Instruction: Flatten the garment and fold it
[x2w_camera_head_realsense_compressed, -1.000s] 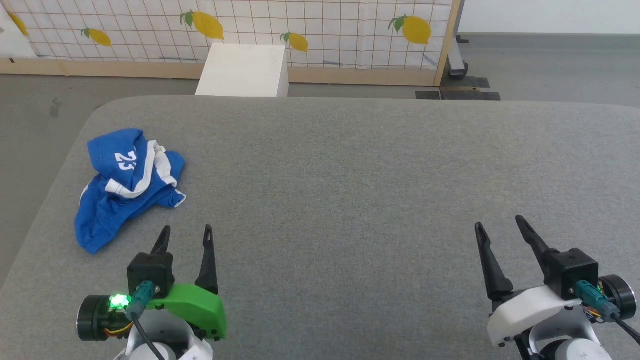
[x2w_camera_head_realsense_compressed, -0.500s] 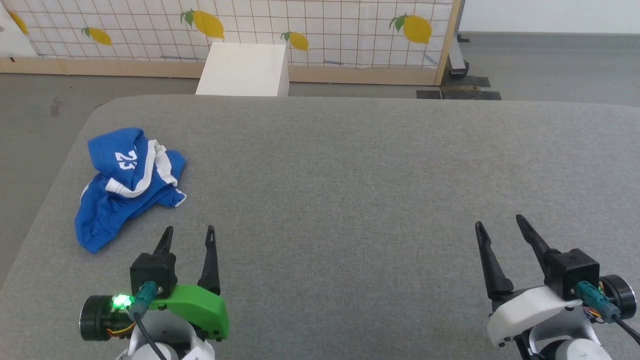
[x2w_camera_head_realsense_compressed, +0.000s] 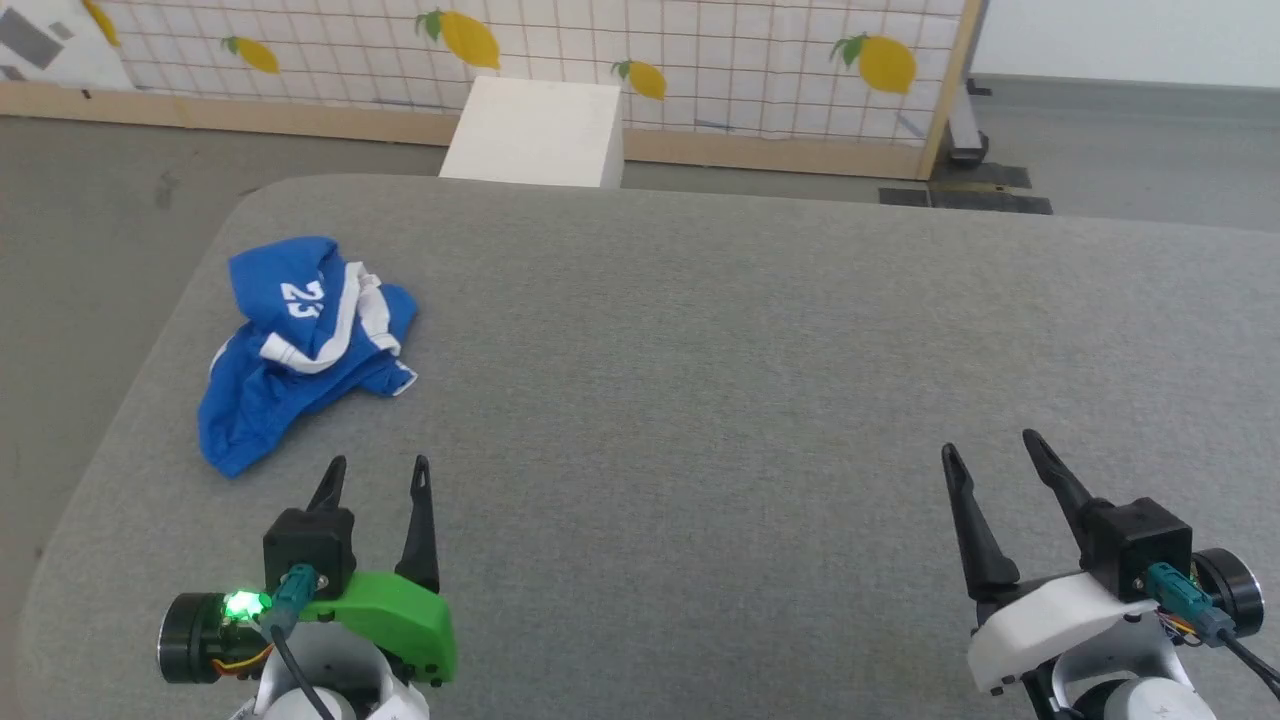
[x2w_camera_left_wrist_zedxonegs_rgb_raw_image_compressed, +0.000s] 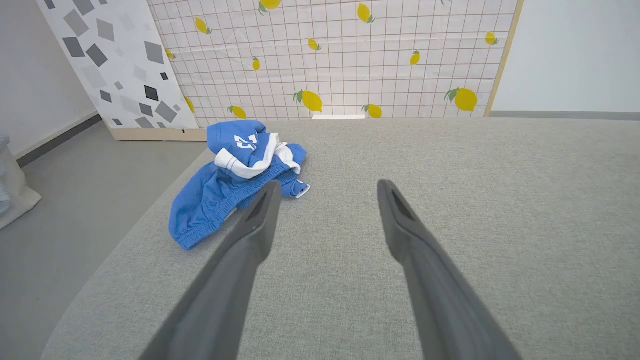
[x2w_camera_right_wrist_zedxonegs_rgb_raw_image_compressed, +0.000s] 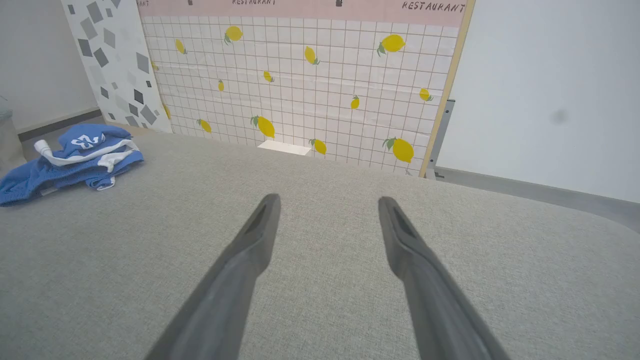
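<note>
The task looks barely begun: the crumpled blue shorts (x2w_camera_head_realsense_compressed: 255, 410) lie bunched near the grey padded table's (x2w_camera_head_realsense_compressed: 700, 350) far-left corner, while the left gripper (x2w_camera_head_realsense_compressed: 378, 462) and right gripper (x2w_camera_head_realsense_compressed: 988, 443) hover empty, jaws spread, over its near edge, so next the left gripper should probably reach for the shorts.

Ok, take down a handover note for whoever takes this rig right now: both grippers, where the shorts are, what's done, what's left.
Left gripper: open, empty, over the grey table.
Right gripper: open, empty, over the table's right side.
Garment: crumpled heap near the table's left edge, just ahead and left of the left gripper, not touched by either.
Done: nothing.
Left: grasp it, spread it flat, fold it.
</note>
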